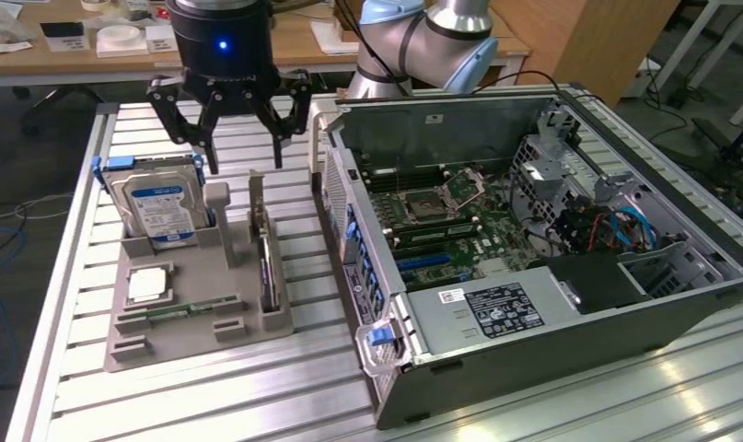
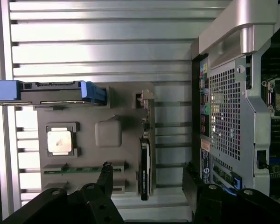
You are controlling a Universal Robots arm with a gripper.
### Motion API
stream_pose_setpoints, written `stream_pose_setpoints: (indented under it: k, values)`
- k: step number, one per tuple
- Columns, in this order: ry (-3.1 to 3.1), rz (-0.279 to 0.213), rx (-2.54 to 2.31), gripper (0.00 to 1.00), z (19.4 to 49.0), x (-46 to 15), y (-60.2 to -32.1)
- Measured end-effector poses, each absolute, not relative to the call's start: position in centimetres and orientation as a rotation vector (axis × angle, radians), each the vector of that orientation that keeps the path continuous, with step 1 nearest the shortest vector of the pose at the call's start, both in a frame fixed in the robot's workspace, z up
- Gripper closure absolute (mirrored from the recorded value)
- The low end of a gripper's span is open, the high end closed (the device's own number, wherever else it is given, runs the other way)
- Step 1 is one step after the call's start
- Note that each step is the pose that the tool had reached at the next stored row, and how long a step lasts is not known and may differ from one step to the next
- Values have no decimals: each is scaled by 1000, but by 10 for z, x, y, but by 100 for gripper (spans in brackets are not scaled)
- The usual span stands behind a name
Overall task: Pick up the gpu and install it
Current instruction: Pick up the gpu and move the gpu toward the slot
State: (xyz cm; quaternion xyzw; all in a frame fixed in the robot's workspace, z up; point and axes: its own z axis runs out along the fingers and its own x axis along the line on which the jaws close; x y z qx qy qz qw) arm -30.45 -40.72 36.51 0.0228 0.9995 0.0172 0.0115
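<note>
slatted aluminium surface carries an open desktop computer case and, just beside it on the exterior view's left, a grey parts tray. above the tray's far end hangs the hand, fingers spread wide and holding nothing. the gpu stands on edge in the tray slot nearest the case, apart from the hand. it looks light and stiff but fragile; pinching the thin board across its upper edge, clear of components, seems safest.

Hard drive, processor, memory stick
</note>
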Motion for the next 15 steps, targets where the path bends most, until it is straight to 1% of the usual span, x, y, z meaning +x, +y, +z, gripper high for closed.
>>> stream_pose_setpoints:
  k: [5,15]
  values:
    - [3117,78,72,29,363,-305,-408]
    - [3116,111,72,29,359,-305,-408]
